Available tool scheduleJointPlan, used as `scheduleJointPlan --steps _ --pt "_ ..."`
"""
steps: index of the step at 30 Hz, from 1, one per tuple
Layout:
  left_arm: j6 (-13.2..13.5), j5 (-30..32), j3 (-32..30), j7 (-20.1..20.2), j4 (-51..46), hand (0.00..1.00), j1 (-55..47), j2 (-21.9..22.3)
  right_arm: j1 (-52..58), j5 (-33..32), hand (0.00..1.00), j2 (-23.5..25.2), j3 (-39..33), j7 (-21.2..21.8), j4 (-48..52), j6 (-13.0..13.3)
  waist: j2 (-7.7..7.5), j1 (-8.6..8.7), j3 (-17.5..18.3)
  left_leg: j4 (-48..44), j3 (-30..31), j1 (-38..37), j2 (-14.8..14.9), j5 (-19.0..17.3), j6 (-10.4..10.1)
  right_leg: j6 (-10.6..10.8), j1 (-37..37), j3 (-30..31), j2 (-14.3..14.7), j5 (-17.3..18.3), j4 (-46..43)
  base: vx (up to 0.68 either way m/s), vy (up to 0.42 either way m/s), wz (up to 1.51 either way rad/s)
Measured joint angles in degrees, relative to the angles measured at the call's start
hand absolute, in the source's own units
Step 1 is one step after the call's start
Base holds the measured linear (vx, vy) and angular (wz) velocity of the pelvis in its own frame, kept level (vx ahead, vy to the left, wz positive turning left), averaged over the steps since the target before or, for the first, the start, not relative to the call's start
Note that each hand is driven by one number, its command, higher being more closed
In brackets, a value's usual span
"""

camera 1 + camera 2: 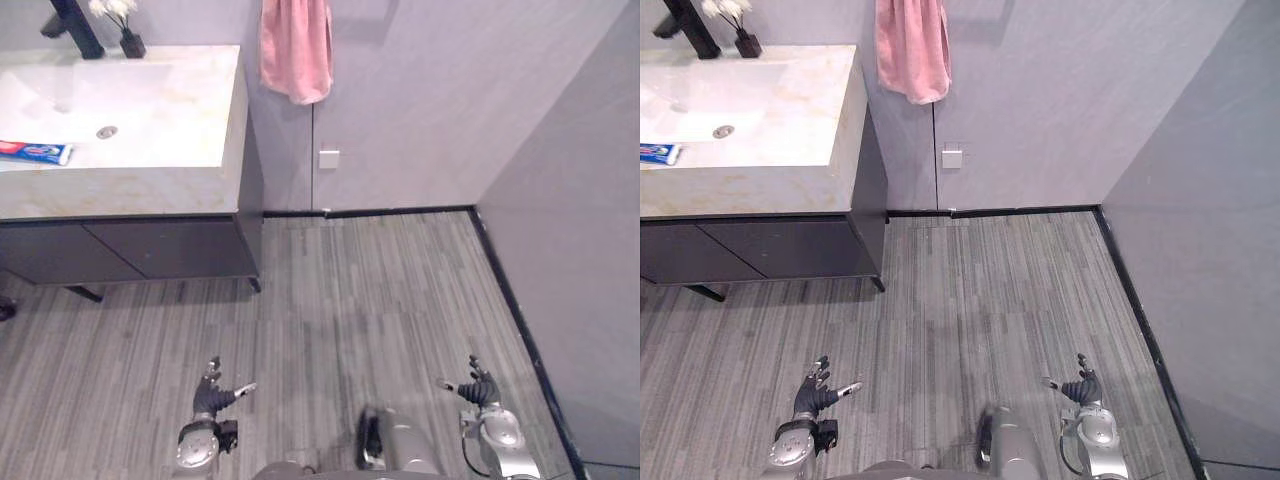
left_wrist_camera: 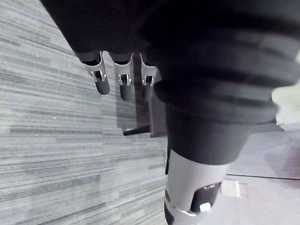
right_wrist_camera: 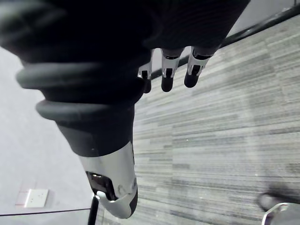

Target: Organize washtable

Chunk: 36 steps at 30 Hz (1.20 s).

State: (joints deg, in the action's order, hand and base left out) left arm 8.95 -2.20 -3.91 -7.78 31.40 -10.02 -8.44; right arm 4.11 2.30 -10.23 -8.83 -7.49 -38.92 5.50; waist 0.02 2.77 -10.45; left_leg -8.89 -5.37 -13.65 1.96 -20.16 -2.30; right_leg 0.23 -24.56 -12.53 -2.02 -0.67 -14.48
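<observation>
Left robot hand (image 1: 212,395) and right robot hand (image 1: 478,386) hang slack, empty, well apart from pale marble washtable (image 1: 130,190).

Washtable (image 1: 140,192): pale marbled top, dark cabinet beneath. Toothpaste tube (image 1: 35,152), blue-red-white, laid flat near basin's front edge. Small dark vase (image 1: 131,43) stood upright at back.

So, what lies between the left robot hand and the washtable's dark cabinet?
Only bare grey striped floor, as the left eye view shows: the left robot hand hangs open near the robot, and the dark cabinet stands farther off.
</observation>
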Motion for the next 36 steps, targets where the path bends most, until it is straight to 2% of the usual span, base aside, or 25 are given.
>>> scheduleJointPlan --steps 1,2,3,4,5,6,8,10,13,14,15,16,18,20,21,22,24,25,26,29,30,31,32,35,36 --pt "-0.17 -0.02 0.01 0.01 0.45 0.0 0.15 1.01 -0.03 0.0 0.0 -0.82 -0.07 0.0 -0.1 -0.34 0.69 0.34 0.1 -2.75 0.75 -0.64 1.65 -0.96 -1.61 -2.7 -0.13 -0.46 0.34 -3.84 -3.84 0.63 -0.165 0.2" --pt "-0.18 -0.02 0.13 0.11 -0.07 0.0 0.3 1.28 -0.13 0.0 0.0 -0.81 0.06 0.03 0.18 -0.57 1.71 0.05 0.12 -8.04 0.29 1.9 2.96 0.05 -3.29 -3.39 -0.14 -1.18 0.89 -1.88 -5.4 0.75 -0.231 0.15" --pt "-0.19 -0.31 0.69 0.12 -0.11 0.0 1.07 1.63 -0.42 0.0 0.0 -1.0 0.47 0.15 1.35 -0.62 2.48 0.15 -0.42 -18.99 -0.04 6.65 3.76 4.09 -4.88 -3.47 1.6 -1.4 1.49 0.56 -5.08 0.64 -0.208 0.04" --pt "-0.24 -0.87 0.87 0.15 -0.08 0.0 1.2 1.94 -0.49 -0.01 0.0 -1.14 0.78 0.18 2.03 -0.62 2.98 0.08 -0.84 -25.69 -0.17 9.25 4.51 7.61 -4.39 -3.86 3.46 -1.3 2.04 1.29 -3.99 0.66 -0.217 -0.07" --pt "-0.24 -1.84 0.95 0.17 -0.14 0.0 1.03 2.83 -1.15 -0.01 0.0 -1.47 1.77 0.16 2.29 -0.57 3.97 -0.63 -1.68 -38.74 -0.22 14.03 7.12 12.03 -3.64 -4.51 8.77 -0.71 3.58 2.03 -0.65 0.64 -0.168 -0.29" --pt "-0.26 -1.9 1.09 0.23 -0.11 0.0 1.1 2.98 -2.01 -0.05 0.0 -1.17 2.98 0.16 2.2 -0.52 3.83 -0.96 -2.35 -48.75 -1.39 17.52 9.11 10.15 -1.15 -5.04 14.49 0.65 4.69 2.41 2.26 0.62 -0.142 -0.36" --pt "-0.23 -2.0 1.74 0.23 -0.44 0.0 1.22 3.23 -2.53 -0.26 0.0 -0.28 3.05 0.03 2.86 0.18 2.3 -2.29 -3.19 -53.51 -2.72 21.89 9.26 8.35 0.73 -5.74 21.91 3.14 4.51 2.9 5.81 0.56 -0.076 -0.42" --pt "-0.08 -2.29 2.27 0.24 -1.12 0.0 1.22 3.33 -2.62 -0.74 0.0 0.02 3.04 -0.04 3.89 0.84 0.88 -3.14 -3.48 -48.34 -3.27 28.23 7.54 6.7 1.54 -4.02 27.77 5.13 2.75 5.42 9.5 0.57 -0.011 -0.43" --pt "-0.14 -2.25 2.24 0.25 -1.63 0.0 1.76 3.84 -2.86 -0.75 0.0 0.04 1.71 -0.08 3.24 0.59 1.41 -3.7 -4.14 -30.28 -2.54 34.44 5.39 6.89 0.7 -1.82 31.84 6.68 1.12 8.36 10.83 0.5 0.131 -0.33" --pt "-0.18 -2.21 2.24 0.19 -1.68 0.0 1.4 4.13 -2.11 -0.84 0.0 -0.08 1.19 -0.09 3.05 0.57 1.49 -3.76 -4.12 -17.61 -2.43 33.93 3.73 9.71 -1.68 -0.25 33.54 7.23 0.3 10.07 10.97 0.47 0.195 -0.33" --pt "-0.18 -2.17 2.24 0.15 -1.7 0.0 0.89 4.45 -1.54 -1.01 0.0 -0.47 0.85 -0.06 2.86 0.58 2.7 -3.77 -3.59 -9.74 -1.91 33.69 3.76 13.52 -1.46 0.64 34.42 8.1 0.65 11.68 10.99 0.49 0.259 -0.53" --pt "-0.41 -2.09 1.82 0.05 -1.58 0.0 0.05 4.47 -1.43 -1.2 0.0 -0.1 0.74 -0.14 1.53 0.32 2.89 -3.93 -2.98 -12.05 -1.3 33.68 3.47 18.99 2.23 2.0 35.58 9.74 0.18 14.28 9.66 0.4 0.231 -0.44" --pt "-0.42 -2.08 1.03 -0.03 -1.78 0.0 0.29 4.2 -0.9 -1.19 0.0 0.66 0.92 -0.07 1.42 0.21 0.92 -4.08 -1.94 -14.39 -3.29 33.63 1.23 14.5 3.65 3.02 33.97 11.01 -3.14 15.92 4.42 0.57 0.272 -0.29" --pt "-0.46 -2.07 1.1 -0.01 -1.73 0.0 -0.27 4.31 -0.76 -1.16 0.0 0.86 0.87 -0.05 1.36 0.21 0.85 -3.81 -1.96 -15.11 -5.0 30.82 0.31 11.29 4.81 3.87 30.33 12.81 -4.78 15.73 -7.1 0.57 0.294 -0.28" --pt "-0.86 -2.06 1.11 -0.09 -1.68 0.0 -0.7 4.2 -0.5 -1.13 0.0 0.97 0.91 -0.03 1.31 0.22 0.81 -3.86 -1.98 -14.59 -5.86 27.22 -0.71 9.65 5.73 7.87 27.57 13.05 -6.29 13.8 -17.18 0.51 0.269 -0.17" --pt "-0.96 -2.05 1.1 -0.22 -1.7 0.0 -1.08 3.89 -0.22 -1.12 0.0 1.06 1.01 -0.01 1.07 0.22 0.89 -3.62 -1.97 -13.47 -5.86 23.17 -1.71 7.97 6.17 9.82 24.74 12.85 -7.28 14.43 -26.95 0.5 0.218 -0.06" --pt "-0.95 -2.05 1.17 -1.07 -1.75 0.0 -1.09 3.61 -0.12 -1.0 0.0 0.96 2.52 0.02 0.98 0.24 0.98 -3.31 -1.86 -10.82 -5.83 17.72 -2.44 6.83 6.84 6.23 19.63 10.48 -8.07 16.43 -34.75 0.51 0.136 0.13" --pt "-0.95 -2.06 1.23 -1.13 -1.67 0.0 -0.59 3.37 -0.43 -0.61 0.0 1.02 3.43 0.05 0.98 0.27 1.02 -3.44 -1.89 -9.4 -5.4 15.7 -2.46 6.7 6.84 5.08 16.4 8.84 -7.66 17.68 -34.39 0.42 0.054 0.19" --pt "-0.98 -2.06 1.23 -1.13 -1.56 0.0 -0.26 3.34 -0.44 -0.44 0.0 1.01 3.83 0.06 0.98 0.28 1.1 -3.41 -1.91 -8.88 -4.81 14.87 -2.38 6.7 6.84 4.85 15.02 8.15 -7.03 18.3 -32.88 0.4 -0.005 0.36" --pt "-0.95 -2.06 1.67 -1.11 -1.56 0.0 0.31 3.39 -0.23 0.05 0.0 1.04 4.29 0.07 0.98 0.31 1.09 -2.17 -1.89 -7.43 -1.85 11.33 -1.36 6.55 6.41 4.07 11.21 8.64 -2.89 17.58 -16.73 0.39 -0.072 0.64" --pt "-0.9 -2.06 1.77 -1.11 -1.58 0.0 -0.14 3.25 0.16 0.05 0.0 1.06 4.27 0.02 1.0 0.38 0.67 -1.92 -1.66 -7.41 -1.0 9.44 -1.37 5.29 3.93 3.28 11.39 9.75 -1.29 11.37 -7.39 0.39 -0.095 0.65" --pt "-0.91 -2.03 1.75 -1.12 -1.53 0.0 -0.16 2.97 0.72 0.05 0.0 1.22 4.27 0.02 0.99 0.45 -0.14 -2.01 -1.36 -7.64 -0.24 8.81 -1.87 4.5 2.8 2.25 11.1 10.84 -1.28 4.86 -4.92 0.47 -0.145 0.71" --pt "-1.1 -1.97 1.78 -1.11 -0.2 0.0 -0.36 4.02 1.52 0.04 0.0 0.59 4.14 -0.01 0.26 0.38 1.35 -2.13 -0.04 -8.78 1.99 8.39 -0.45 3.69 1.43 1.05 11.31 9.54 -0.97 4.55 -7.43 0.33 -0.129 0.5" --pt "-1.01 -1.88 1.75 -1.08 -1.39 0.0 -0.69 5.12 2.27 0.03 0.0 1.15 4.28 0.0 1.75 0.41 2.33 -2.01 0.23 -18.77 2.08 12.44 1.52 4.6 -0.14 0.05 14.6 6.66 -0.84 7.45 -5.1 0.41 -0.22 0.56" --pt "-1.01 -1.89 1.7 -1.05 -2.42 0.0 -0.44 6.21 3.15 -0.08 0.0 1.79 4.34 -0.04 2.53 0.45 2.38 -2.33 -0.04 -29.82 0.74 16.83 3.97 6.36 -2.98 -0.83 18.69 5.26 -0.29 7.99 -2.8 0.3 -0.182 0.41"
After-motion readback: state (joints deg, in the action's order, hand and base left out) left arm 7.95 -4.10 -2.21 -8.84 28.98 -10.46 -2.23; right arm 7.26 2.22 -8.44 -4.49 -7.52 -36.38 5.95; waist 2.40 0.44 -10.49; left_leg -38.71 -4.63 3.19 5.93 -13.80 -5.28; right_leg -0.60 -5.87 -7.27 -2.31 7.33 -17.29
